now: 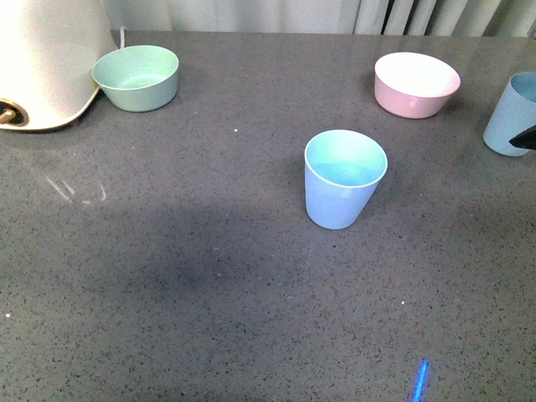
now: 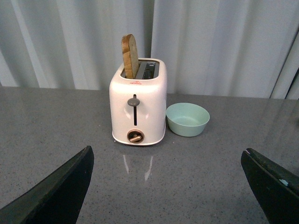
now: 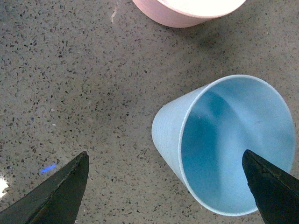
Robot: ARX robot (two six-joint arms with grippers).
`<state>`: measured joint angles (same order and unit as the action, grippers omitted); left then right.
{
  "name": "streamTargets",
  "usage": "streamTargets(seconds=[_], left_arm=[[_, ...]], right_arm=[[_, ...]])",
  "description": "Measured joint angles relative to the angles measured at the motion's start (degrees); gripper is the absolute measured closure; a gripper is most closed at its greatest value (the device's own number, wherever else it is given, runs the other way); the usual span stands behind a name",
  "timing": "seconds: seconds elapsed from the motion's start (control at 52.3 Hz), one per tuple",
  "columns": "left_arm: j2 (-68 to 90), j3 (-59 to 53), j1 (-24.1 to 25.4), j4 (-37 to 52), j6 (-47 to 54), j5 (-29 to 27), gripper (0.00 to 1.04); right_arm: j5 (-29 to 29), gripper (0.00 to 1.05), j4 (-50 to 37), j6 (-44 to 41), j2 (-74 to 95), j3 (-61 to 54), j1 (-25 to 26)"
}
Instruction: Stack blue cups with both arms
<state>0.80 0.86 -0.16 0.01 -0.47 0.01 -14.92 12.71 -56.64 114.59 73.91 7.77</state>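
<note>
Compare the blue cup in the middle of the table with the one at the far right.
The middle cup stands alone, fully in the front view; the far-right cup is cut by that view's edge, near the pink bowl. The right gripper hangs open above the far-right cup; none shows near the middle cup. Both are upright, light blue and empty.

The grey speckled countertop [image 1: 167,276] before me carries a toaster [image 1: 46,59] at far left, a green bowl [image 1: 136,78] just beside it, a pink bowl [image 1: 416,85] at far right, one blue cup [image 1: 343,180] upright at centre, and a second blue cup [image 1: 512,113] at the right edge.
</note>
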Motion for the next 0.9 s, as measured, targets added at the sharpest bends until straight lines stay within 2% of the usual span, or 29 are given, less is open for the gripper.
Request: streamTargets(seconds=[0.287, 0.383, 0.421, 0.459, 0.708, 0.803, 0.899], left_arm=[[0.00, 0.00, 0.00, 0.00, 0.00, -0.02, 0.09], [0.00, 0.00, 0.00, 0.00, 0.00, -0.02, 0.09], [0.00, 0.00, 0.00, 0.00, 0.00, -0.02, 0.09], [0.00, 0.00, 0.00, 0.00, 0.00, -0.02, 0.09], [0.00, 0.00, 0.00, 0.00, 0.00, -0.02, 0.09], [0.00, 0.00, 0.00, 0.00, 0.00, -0.02, 0.09], [0.00, 0.00, 0.00, 0.00, 0.00, -0.02, 0.09]], right_arm=[[-0.33, 0.10, 0.74, 0.48, 2.40, 2.58, -0.55], [-0.31, 0.29, 0.92, 0.57, 2.82, 3.28, -0.63], [-0.31, 0.34, 0.92, 0.74, 2.86, 3.37, -0.66], [-0.48, 0.43, 0.92, 1.18, 2.91, 3.39, -0.66], [-0.68, 0.75, 1.53, 1.60, 2.93, 3.39, -0.63], [-0.68, 0.95, 1.84, 1.92, 2.91, 3.39, -0.52], [-0.90, 1.03, 1.81, 2.27, 2.91, 3.39, -0.28]])
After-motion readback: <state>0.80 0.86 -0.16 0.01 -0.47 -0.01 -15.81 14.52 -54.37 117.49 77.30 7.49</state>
